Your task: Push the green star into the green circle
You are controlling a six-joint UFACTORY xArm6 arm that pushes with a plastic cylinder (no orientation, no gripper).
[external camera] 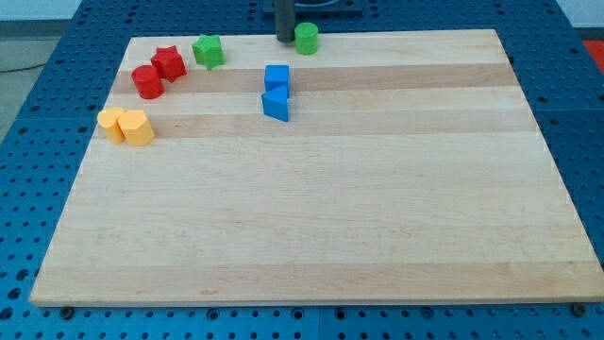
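The green star (209, 50) sits near the view's top left of the wooden board (321, 208). The green circle (306, 39) stands at the board's top edge, near the middle. My tip (284, 38) is at the top edge, right beside the green circle on its left, and well to the right of the green star. The rod rises out of the view's top.
A red star-like block (169, 63) and a red circle (147, 82) lie left of the green star. Two yellow blocks (125, 126) lie at the left edge. A blue cube (276, 77) and a blue triangle-like block (275, 104) sit below my tip.
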